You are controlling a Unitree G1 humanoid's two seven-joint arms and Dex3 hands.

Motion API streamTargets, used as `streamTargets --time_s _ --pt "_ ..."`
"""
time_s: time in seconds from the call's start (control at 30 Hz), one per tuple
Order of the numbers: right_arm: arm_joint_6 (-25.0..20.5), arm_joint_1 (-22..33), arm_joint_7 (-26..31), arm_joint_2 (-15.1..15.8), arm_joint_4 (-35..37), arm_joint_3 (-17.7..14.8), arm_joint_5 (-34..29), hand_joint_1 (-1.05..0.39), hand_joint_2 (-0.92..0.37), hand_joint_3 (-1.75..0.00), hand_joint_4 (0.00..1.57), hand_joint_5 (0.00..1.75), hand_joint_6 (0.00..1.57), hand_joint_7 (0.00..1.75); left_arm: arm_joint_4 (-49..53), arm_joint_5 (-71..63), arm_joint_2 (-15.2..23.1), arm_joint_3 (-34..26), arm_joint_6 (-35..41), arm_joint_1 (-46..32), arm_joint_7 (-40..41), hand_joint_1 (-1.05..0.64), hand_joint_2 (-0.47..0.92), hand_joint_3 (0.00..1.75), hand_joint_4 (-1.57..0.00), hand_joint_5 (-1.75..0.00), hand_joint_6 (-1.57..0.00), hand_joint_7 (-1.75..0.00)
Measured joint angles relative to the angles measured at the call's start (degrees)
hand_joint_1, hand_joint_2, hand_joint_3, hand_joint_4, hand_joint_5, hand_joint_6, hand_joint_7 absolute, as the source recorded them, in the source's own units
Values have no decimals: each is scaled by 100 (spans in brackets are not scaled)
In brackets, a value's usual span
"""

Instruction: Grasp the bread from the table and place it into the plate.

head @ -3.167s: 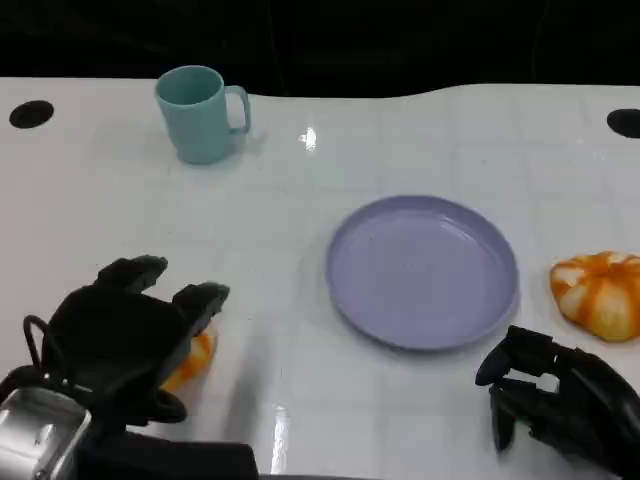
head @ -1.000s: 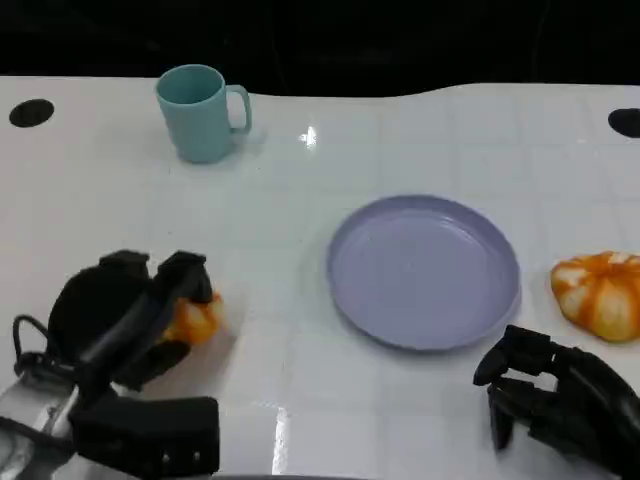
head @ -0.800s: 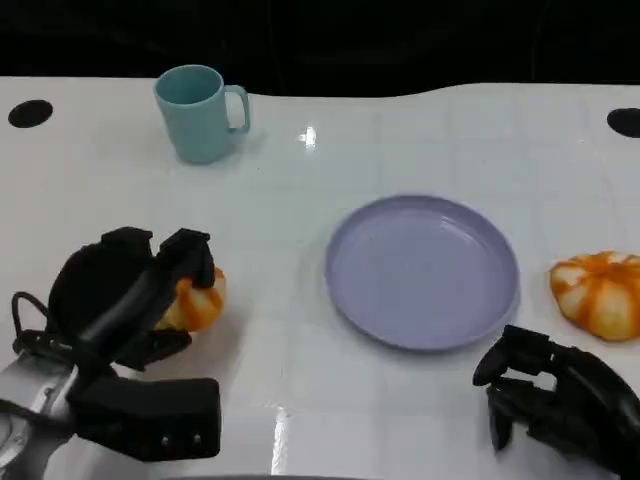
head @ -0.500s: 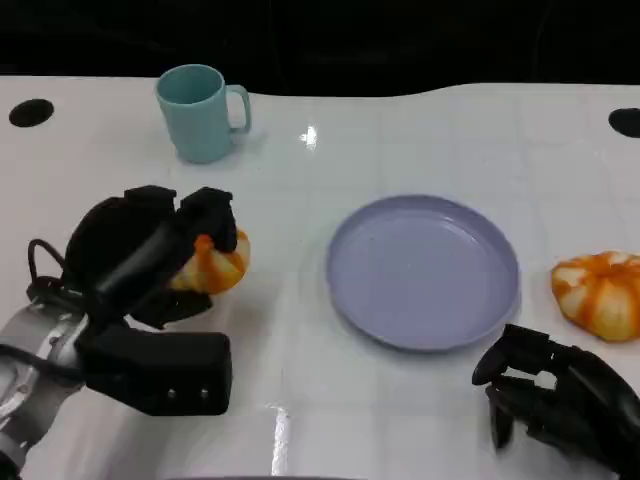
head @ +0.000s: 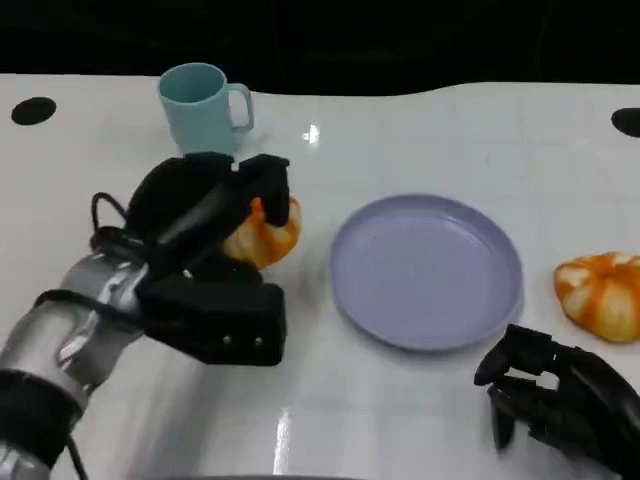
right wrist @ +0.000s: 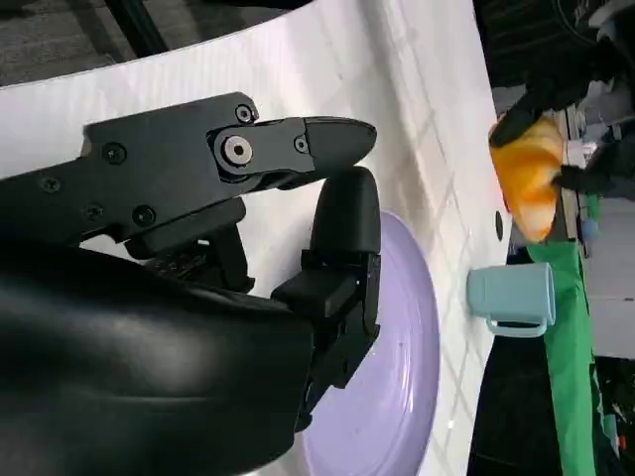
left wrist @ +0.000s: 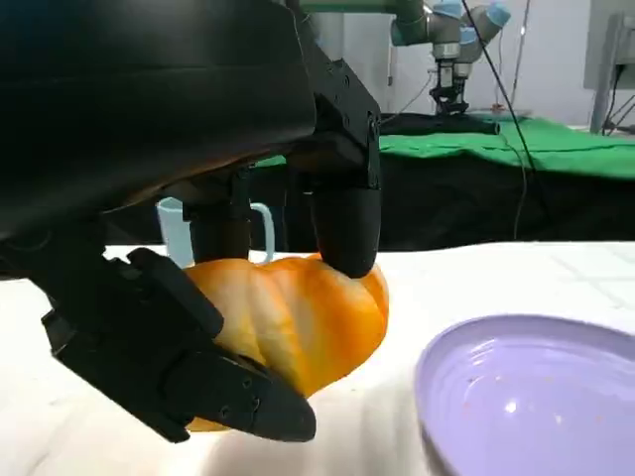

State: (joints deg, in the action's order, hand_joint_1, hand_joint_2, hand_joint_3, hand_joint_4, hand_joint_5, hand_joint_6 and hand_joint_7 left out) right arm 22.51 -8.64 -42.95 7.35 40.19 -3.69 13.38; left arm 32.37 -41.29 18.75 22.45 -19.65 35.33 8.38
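Observation:
My left hand [head: 205, 215] grips an orange, white-streaked bread [head: 268, 235] and holds it off the table, just left of the lavender plate [head: 428, 270]. In the left wrist view the fingers [left wrist: 342, 213] clamp the bread [left wrist: 298, 317] from above and below, with the plate [left wrist: 536, 397] close beside it. A second bread [head: 600, 295] lies on the table to the right of the plate. My right hand [head: 555, 400] rests low at the front right with nothing in it. Its fingers [right wrist: 342, 233] are closed together.
A teal cup [head: 200, 105] stands at the back left, behind my left hand. Black round holes [head: 34, 110] [head: 626, 121] mark the table's far corners. The white table ends at a dark back edge.
My left hand closed on the bread at the front left, lifted it and carried it right and away from me toward the plate. The right hand has not moved.

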Motion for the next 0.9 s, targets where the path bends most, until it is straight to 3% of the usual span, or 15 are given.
streamTargets --time_s 0.27,0.4,0.43,0.47,0.53,0.9 --pt "1 -1 3 -3 -3 8 -5 -53 -92 -25 66 175 69 134 152 4 -198 93 -13 157 -123 -26 91 26 -78 -175 -57 -175" --pt "-16 -3 0 1 2 6 1 -53 -92 -24 66 175 70 135 672 25 -511 200 -163 469 -74 -24 92 32 -82 -175 -62 -175" --pt "-70 -6 -2 1 -15 6 10 -53 -92 -24 66 175 70 135 801 18 -603 238 -225 558 -22 -23 86 42 -82 -175 -62 -175" --pt "-103 -7 -10 -1 -31 6 17 -53 -92 -24 66 175 70 135 899 2 -682 289 -287 634 44 -22 73 67 -83 -175 -62 -175" --pt "-111 -2 -36 2 -48 4 25 -54 -92 -25 66 175 70 136 1049 -4 -842 352 -359 747 153 -20 64 86 -84 -175 -62 -175" --pt "-122 60 -92 31 -119 -7 43 -54 -92 -24 66 175 69 136 1642 -39 -1431 558 -341 1225 352 -25 69 80 -86 -175 -62 -175"
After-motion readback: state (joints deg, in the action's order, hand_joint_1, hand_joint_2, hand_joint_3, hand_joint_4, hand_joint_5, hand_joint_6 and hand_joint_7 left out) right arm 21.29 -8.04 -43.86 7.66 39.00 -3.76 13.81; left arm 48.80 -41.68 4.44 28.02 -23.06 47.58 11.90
